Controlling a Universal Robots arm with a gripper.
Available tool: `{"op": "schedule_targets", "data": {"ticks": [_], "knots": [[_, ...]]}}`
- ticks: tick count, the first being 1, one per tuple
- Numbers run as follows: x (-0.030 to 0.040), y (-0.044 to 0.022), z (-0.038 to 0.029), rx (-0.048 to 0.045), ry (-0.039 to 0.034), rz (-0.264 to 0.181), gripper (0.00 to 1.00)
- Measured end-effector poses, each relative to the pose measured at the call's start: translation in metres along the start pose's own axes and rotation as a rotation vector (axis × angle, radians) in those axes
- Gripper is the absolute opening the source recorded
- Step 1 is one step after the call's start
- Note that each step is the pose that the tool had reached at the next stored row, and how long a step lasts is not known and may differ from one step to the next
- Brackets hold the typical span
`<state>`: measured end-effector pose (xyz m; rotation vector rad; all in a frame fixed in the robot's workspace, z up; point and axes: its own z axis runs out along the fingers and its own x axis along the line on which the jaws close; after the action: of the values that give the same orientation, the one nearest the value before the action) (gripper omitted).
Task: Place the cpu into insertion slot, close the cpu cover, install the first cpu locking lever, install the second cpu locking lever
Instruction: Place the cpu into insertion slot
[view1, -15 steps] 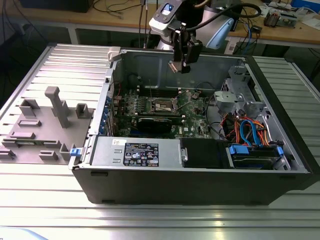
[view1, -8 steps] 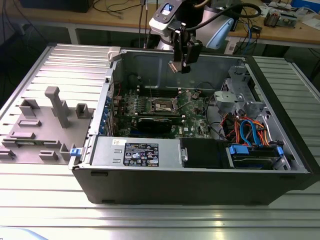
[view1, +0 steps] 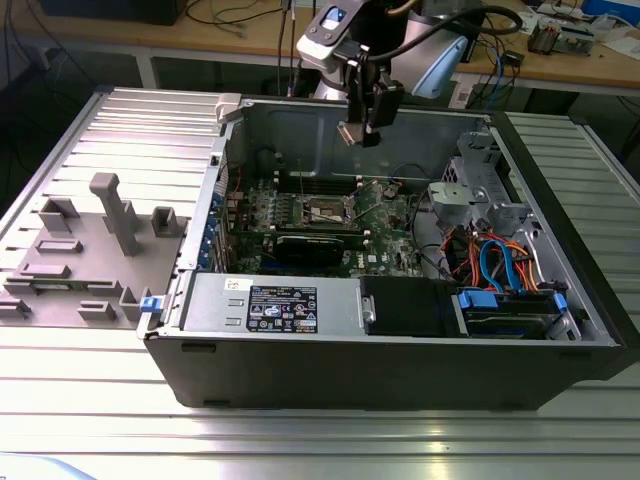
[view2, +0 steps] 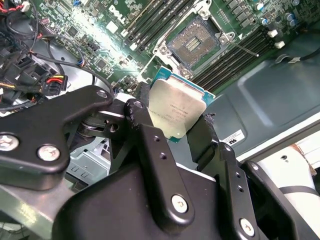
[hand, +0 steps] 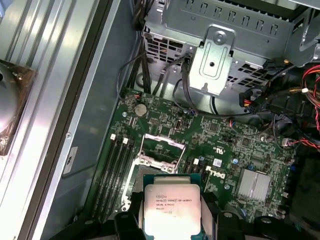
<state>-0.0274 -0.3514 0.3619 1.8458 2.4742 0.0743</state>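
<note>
My gripper (view1: 362, 130) hangs high over the open computer case, shut on the cpu (view2: 175, 112). The chip is a square with a silver top and a green edge, and in both wrist views its two side edges sit between the black fingers (hand: 127, 221). In the first wrist view the cpu (hand: 171, 207) is close to the camera. The insertion slot (view2: 192, 45) lies well below it on the green motherboard, uncovered, with its contact field showing. A silver cpu cover frame (hand: 162, 141) sits at the slot (hand: 159, 152); how far it is raised I cannot tell.
Black memory slots (hand: 112, 170) flank the socket. A black graphics card (view1: 315, 243) lies in front of it. Inside the case are a power supply (view1: 290, 305), a metal drive cage (view1: 480, 190) and bundled cables (view1: 490, 262). A grey fixture plate (view1: 90, 250) stands at the exterior view's left.
</note>
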Motion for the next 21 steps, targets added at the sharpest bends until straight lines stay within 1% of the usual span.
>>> {"op": "schedule_targets", "data": {"ticks": [5,7,9,11,21], "knots": [[0.0,0.0,0.0001,0.001,-0.0046,0.054,0.54],[0.0,0.0,0.0001,0.0013,-0.0055,0.067,0.54],[0.0,0.0,0.0001,0.0012,-0.0057,0.068,0.54],[0.0,0.0,0.0001,0.0021,-0.0097,0.124,0.54],[0.0,0.0,0.0001,0.0021,-0.0097,0.124,0.54]]}}
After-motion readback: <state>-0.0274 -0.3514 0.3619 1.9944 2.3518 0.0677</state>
